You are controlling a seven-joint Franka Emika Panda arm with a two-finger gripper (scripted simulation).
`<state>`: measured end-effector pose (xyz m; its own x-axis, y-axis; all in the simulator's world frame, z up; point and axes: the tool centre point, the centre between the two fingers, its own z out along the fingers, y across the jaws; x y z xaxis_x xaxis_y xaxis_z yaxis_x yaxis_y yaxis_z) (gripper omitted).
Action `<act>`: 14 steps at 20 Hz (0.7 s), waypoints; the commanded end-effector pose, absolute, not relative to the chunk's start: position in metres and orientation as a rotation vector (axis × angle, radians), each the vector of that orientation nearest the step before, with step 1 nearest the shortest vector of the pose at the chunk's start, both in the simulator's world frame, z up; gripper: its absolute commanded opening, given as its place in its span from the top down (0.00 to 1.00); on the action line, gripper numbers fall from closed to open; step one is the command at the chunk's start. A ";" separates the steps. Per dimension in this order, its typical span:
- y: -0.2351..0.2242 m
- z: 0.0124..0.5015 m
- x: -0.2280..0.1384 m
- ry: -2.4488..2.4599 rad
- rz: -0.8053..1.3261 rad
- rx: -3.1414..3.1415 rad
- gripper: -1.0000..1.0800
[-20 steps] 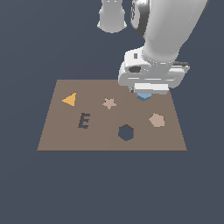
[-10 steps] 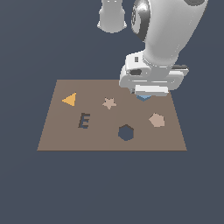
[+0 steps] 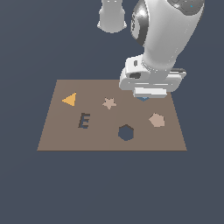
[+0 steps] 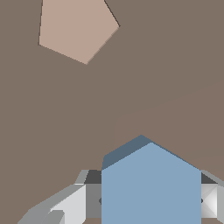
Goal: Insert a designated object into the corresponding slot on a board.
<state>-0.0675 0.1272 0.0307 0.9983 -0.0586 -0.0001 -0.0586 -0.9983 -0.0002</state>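
Note:
The designated object, a light-blue hexagonal block (image 4: 151, 188), fills the wrist view's foreground between my two fingers (image 4: 65, 205). My gripper (image 4: 151, 201) is still open around it. In the exterior view only a sliver of the blue block (image 3: 143, 99) peeks out under the white hand (image 3: 151, 81), over the far right part of the brown board (image 3: 65, 131). The slot (image 3: 126, 133), a dark hexagonal hole, lies nearer the board's front edge, toward the exterior view's left of the hand. The block rests on the board surface.
On the board sit an orange triangle (image 3: 69, 99), a tan star (image 3: 109, 103), a tan pentagon (image 3: 156, 120) (image 4: 76, 28) and a dark E-shaped cut-out (image 3: 84, 120). The pentagon lies close to the blue block.
The hand has come down a little toward the blue block; its sideways position is almost the same.

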 end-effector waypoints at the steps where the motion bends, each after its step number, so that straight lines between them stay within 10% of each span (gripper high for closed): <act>1: 0.127 0.030 -0.067 0.093 0.000 -3.140 1.00; 14: 0.128 0.031 -0.061 0.155 0.000 -3.137 1.00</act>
